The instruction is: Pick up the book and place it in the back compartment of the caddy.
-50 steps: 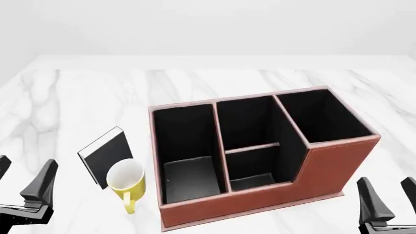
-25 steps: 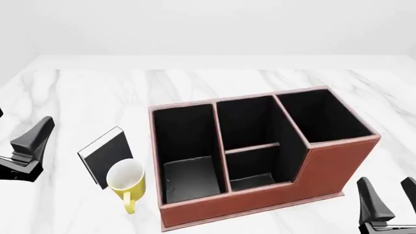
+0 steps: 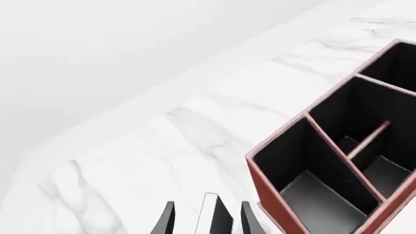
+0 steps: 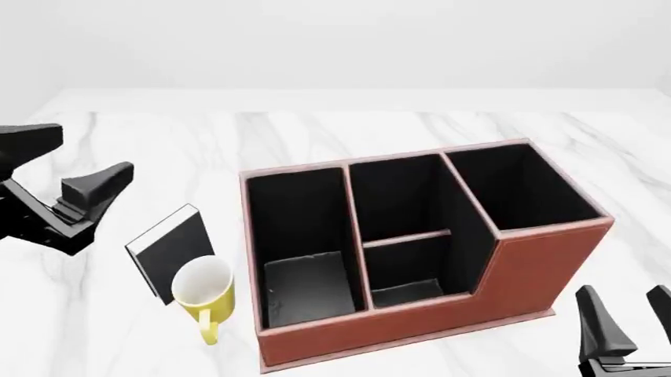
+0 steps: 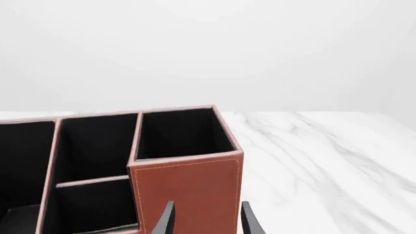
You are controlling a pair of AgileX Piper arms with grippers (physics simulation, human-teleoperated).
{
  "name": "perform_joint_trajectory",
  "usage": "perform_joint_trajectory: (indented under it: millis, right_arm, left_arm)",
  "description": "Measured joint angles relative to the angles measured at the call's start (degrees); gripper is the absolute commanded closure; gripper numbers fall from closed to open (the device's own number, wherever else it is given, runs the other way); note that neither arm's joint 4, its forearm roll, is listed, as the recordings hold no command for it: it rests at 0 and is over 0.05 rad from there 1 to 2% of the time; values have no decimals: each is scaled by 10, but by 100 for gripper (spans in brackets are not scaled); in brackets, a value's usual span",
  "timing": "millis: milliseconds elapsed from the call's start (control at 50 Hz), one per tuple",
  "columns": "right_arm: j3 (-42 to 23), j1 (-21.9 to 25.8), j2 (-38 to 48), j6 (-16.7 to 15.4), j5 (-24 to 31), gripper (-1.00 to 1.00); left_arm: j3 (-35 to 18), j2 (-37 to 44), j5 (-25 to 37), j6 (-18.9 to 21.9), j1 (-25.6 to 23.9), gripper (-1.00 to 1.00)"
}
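Black-covered and thin, the book (image 4: pixel 171 251) near the table's left edge looks stiff and light, best pinched across its covers by the open, empty left gripper (image 4: pixel 65 174).

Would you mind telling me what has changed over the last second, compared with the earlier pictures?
Only the left claw moved: in the front view it rose from the near left corner and travelled forward, now hanging open, beyond and left of the book. It holds nothing. The book, yellow mug, caddy and right claw stayed put.

White marble table (image 4: pixel 419 126) carries caddy (image 4: pixel 535 267), book (image 4: pixel 173 247), mug (image 4: pixel 204 287).
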Motion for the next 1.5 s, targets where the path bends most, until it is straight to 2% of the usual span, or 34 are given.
perform_joint_trajectory:
  millis: [280, 560, 1020, 1500]
  right_arm:
    - [0, 0, 0, 0, 0, -100]
    - [0, 0, 0, 0, 0, -100]
    - [0, 0, 0, 0, 0, -100]
    - [0, 0, 0, 0, 0, -100]
  left_arm:
    - [-97, 102, 83, -1, -59, -100]
    - [-141, 164, 113, -14, -54, -100]
    - [-122, 191, 113, -17, -49, -100]
    - [-77, 156, 117, -2, 1, -100]
